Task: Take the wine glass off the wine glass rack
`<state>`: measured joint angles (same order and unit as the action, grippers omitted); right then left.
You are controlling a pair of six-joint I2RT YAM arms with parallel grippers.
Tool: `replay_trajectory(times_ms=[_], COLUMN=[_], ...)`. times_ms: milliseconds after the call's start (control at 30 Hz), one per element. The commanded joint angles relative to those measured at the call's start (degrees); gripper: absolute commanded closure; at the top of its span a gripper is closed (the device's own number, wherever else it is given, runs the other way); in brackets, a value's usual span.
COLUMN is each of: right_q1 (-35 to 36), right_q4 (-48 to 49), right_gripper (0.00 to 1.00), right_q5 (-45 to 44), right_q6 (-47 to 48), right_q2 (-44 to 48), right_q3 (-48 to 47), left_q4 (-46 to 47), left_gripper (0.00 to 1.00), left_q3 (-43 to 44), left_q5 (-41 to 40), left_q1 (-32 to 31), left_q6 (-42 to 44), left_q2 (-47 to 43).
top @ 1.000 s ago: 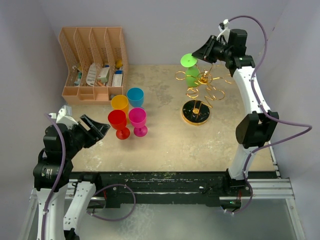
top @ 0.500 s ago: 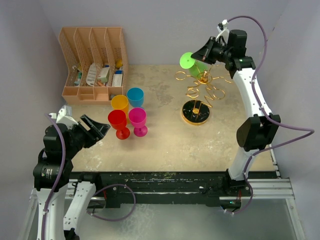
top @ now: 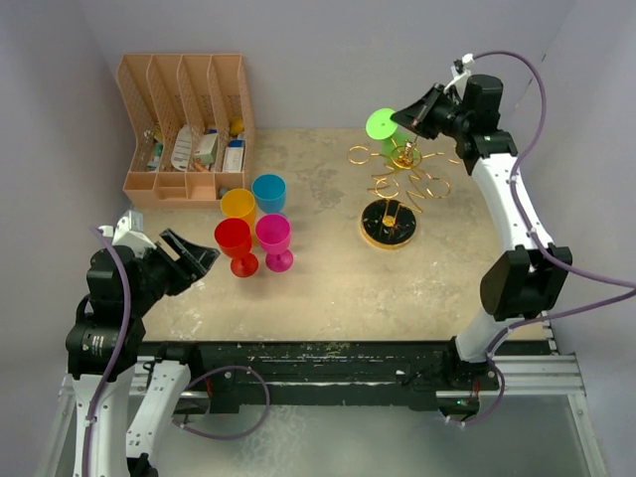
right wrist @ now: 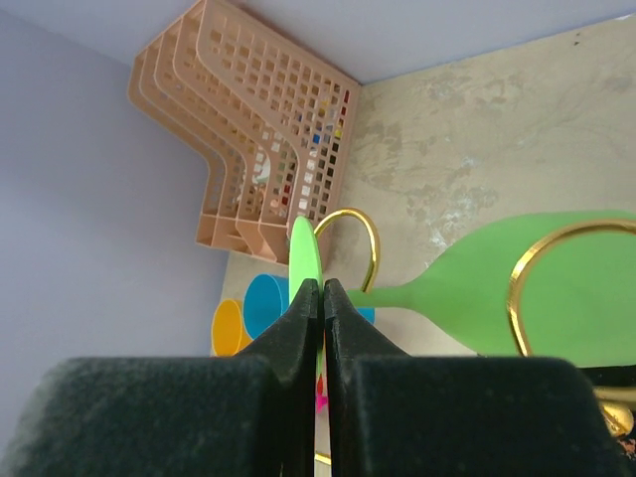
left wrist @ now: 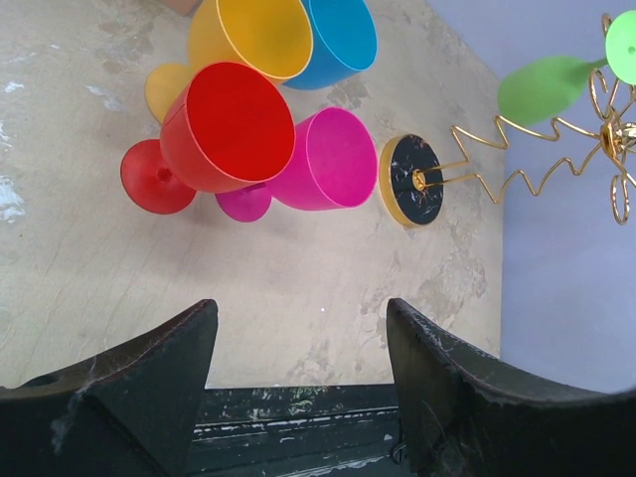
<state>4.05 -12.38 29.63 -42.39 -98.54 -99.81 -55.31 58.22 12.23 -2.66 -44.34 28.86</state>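
The green wine glass (top: 381, 123) hangs bowl-down and tilted at the top of the gold wire wine glass rack (top: 397, 179), which stands on a round dark base (top: 390, 224). My right gripper (top: 405, 116) is shut on the glass's flat foot (right wrist: 302, 248). The stem and bowl (right wrist: 537, 288) run to the right, with a gold loop (right wrist: 370, 238) beside the stem and another across the bowl. The left wrist view shows the bowl (left wrist: 542, 87) beside the rack's zigzag arms. My left gripper (top: 199, 253) is open and empty at the front left.
Red (top: 235, 241), pink (top: 274, 237), yellow (top: 238, 205) and blue (top: 268, 191) goblets stand together left of centre. A peach slotted organizer (top: 184, 129) with small items sits at the back left. Grey walls close in the back and sides.
My right gripper has tilted the green glass, which still hangs bowl-down, and has moved slightly right with it. The left arm has not moved.
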Motion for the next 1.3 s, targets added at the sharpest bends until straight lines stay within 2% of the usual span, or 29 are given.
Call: replay_trajectory(times_ms=[0,333,433,667,833,933,1067,1133,1267], right_q1=[-1.07,-2.02,-2.03,-2.02,-1.53,1.40,13.23,20.68,31.61], right_q4=[4.97,6.98,12.03,17.69,25.68,23.45,13.18,12.43,12.83], right_gripper=[1.00,1.00,1.00,1.00,1.00,1.00,1.00,1.00,1.00], right_q5=[-4.27,-6.99,-6.26,-5.25,-0.93,-0.86,-9.67,-15.44,-25.47], right_q6=[-4.22,-5.57,-4.89,-1.28,0.11,8.13,30.10,38.94,48.47], right_q2=[5.25,6.96,6.69,2.96,1.45,2.42,7.41,11.64,20.64], right_q3=[2.15,4.61,5.09,-0.80,-2.91,-5.86,-10.22,-8.00,-0.87], left_q4=[1.23,0.64,0.64,1.25,2.08,2.60,4.20,4.52,4.68], left_gripper=[0.28,0.28,0.28,0.28,0.27,0.27,0.25,0.21,0.20], left_q3=[1.65,1.69,1.80,2.40,2.37,2.48,1.91,1.82,3.40], left_q5=[0.60,0.18,0.16,0.49,1.90,3.20,6.07,7.63,9.89], left_q1=[0.02,0.02,0.02,0.02,0.02,0.02,0.02,0.05,0.02], left_q6=[0.40,0.35,0.39,0.34,0.16,-0.32,-1.74,-3.33,-6.35], left_q2=[-0.25,-0.73,-0.90,-0.57,-0.29,-0.08,0.86,1.86,3.36])
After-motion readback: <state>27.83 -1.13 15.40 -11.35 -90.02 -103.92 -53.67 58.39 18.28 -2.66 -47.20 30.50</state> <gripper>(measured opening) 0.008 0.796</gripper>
